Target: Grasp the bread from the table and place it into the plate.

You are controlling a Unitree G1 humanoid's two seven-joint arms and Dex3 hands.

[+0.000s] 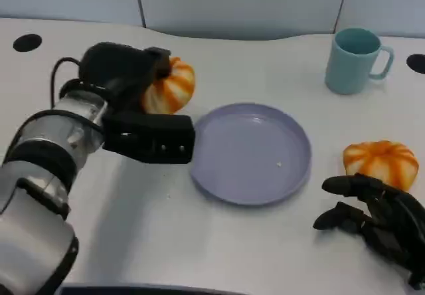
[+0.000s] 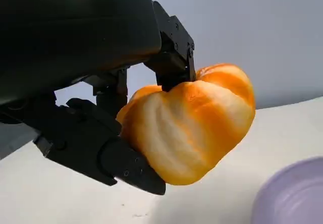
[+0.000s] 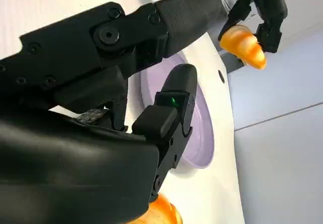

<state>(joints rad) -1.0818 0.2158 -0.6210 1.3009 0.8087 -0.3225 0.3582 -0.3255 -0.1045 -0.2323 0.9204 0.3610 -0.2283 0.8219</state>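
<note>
White tabletop (image 1: 199,255): left hand (image 1: 143,102) grips the bread (image 1: 174,86), apparently lifted — the plate (image 1: 251,152) lies just beside it, toward the tabletop's middle.

Looks like a lab / robot test bench, not a home. Plain white table (image 1: 219,255) w/ round black cable holes (image 1: 27,42) at the far corners, as on an office desk. Behind it, pale grey-blue partition panels (image 1: 239,2) w/ dark seams. Props are sparse & staged: lavender plate (image 1: 219,182), teal mug (image 1: 355,61), two orange-striped bread rolls (image 1: 382,162). No kitchen fittings or home clutter.
</note>
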